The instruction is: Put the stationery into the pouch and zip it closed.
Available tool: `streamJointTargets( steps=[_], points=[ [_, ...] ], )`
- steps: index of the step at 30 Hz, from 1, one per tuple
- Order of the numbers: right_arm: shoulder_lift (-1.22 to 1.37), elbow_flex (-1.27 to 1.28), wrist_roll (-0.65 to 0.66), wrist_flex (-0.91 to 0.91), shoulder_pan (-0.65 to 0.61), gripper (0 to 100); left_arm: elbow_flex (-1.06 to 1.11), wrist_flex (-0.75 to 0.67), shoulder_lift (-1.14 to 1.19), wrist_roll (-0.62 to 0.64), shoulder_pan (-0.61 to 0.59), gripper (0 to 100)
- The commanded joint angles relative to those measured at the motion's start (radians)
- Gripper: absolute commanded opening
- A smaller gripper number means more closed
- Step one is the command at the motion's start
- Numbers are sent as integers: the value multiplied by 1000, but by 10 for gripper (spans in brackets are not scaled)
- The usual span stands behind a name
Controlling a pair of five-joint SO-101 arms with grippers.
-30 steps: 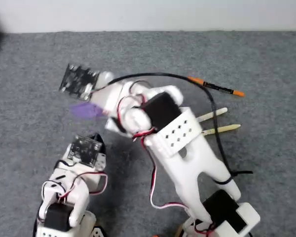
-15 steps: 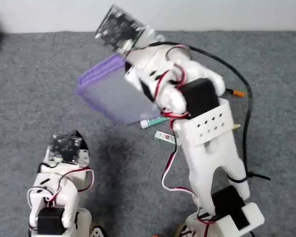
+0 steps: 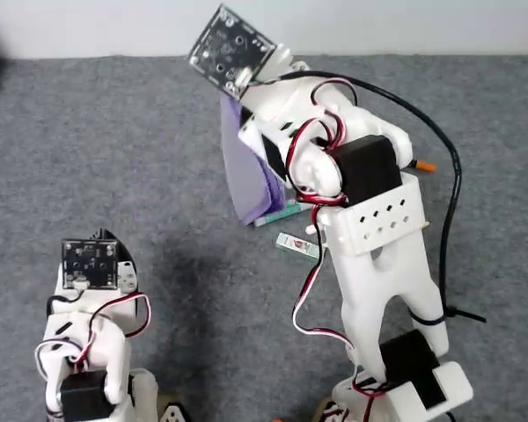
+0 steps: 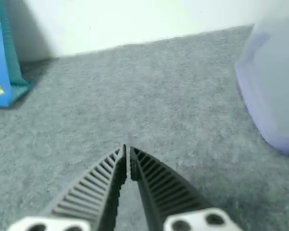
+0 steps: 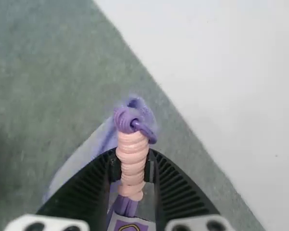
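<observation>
Your left claw (image 4: 126,161) sits tucked back at seven o'clock, tips together above the carpet. Your right claw (image 5: 131,161) is stretched toward twelve — clamped on the pouch (image 3: 249,171), which hangs over loose stationery (image 3: 297,245) near centre.

The high camera is looking down over the grey felt-covered table (image 3: 114,149). The left wrist camera is sitting low, facing along the left gripper (image 4: 126,153) towards the white wall (image 4: 135,19). The right wrist camera is peering closely past the right gripper (image 5: 132,166). All three are catching the translucent purple plastic pouch (image 3: 251,180).
</observation>
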Motion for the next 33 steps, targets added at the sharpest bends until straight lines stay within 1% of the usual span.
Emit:
streamJointTargets(
  steps=[1,6,9,11,14,17,22,26,29,33],
  points=[
    [-42,-46,49,82,-44,8,-93,-52,-11,51,-2,15],
    [-8,-46,58,308,-160,8,-162,-64,-9,120,-5,15],
    [8,-46,57,380,-219,8,-229,-28,-8,140,-9,25],
    [10,-46,28,381,-252,8,-278,21,-8,141,-8,71],
    [13,-46,-28,387,-295,8,-349,97,-8,178,-11,159],
    [15,-46,-38,387,-306,8,-412,180,-8,192,-11,204],
    [-1,23,-40,389,-306,8,-490,272,-9,183,-11,207],
    [-50,110,-40,387,-306,8,-558,356,-9,138,-5,207],
    [-81,149,-41,387,-306,8,-562,411,-9,101,-3,207],
    [-127,184,-41,387,-311,8,-515,410,-9,68,-3,207]
  ],
)
